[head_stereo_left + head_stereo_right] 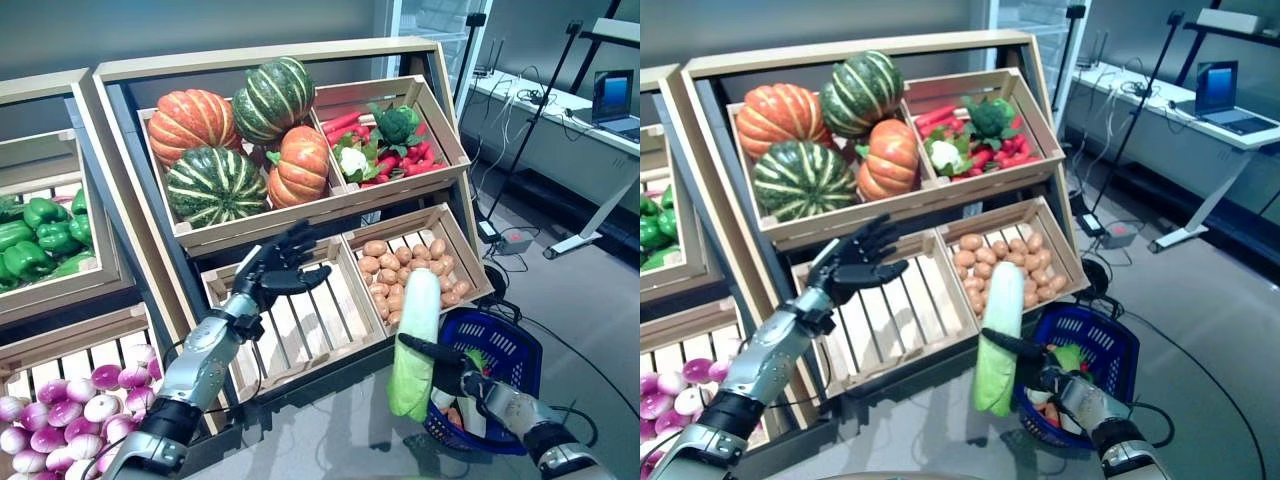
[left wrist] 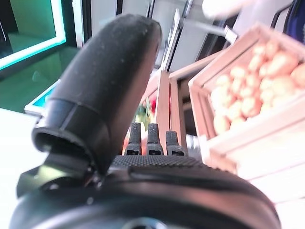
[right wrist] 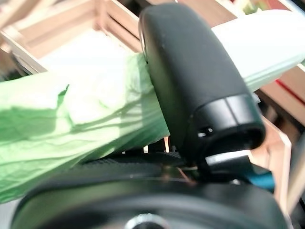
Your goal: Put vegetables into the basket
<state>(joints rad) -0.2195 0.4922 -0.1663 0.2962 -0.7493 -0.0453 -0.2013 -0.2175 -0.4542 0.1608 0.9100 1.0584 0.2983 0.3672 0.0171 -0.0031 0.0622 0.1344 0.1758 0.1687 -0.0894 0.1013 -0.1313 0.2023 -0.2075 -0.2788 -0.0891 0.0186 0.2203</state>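
My right hand [image 1: 452,368] is shut on a long pale-green leafy cabbage [image 1: 416,340] and holds it upright just left of the blue basket [image 1: 512,345], which stands on the floor and holds some green and orange vegetables. In the right wrist view the thumb [image 3: 190,81] lies across the cabbage [image 3: 71,114]. My left hand [image 1: 280,270] is open with its fingers spread, raised over the slatted wooden crate [image 1: 300,330] on the stand's lower shelf. It holds nothing.
A tiered wooden stand [image 1: 260,70] with crates of vegetables fills the left and middle. A crate of small brown potatoes [image 1: 405,270] sits just behind the cabbage. A desk [image 1: 570,110] with a laptop and black tripod legs stand at the right.
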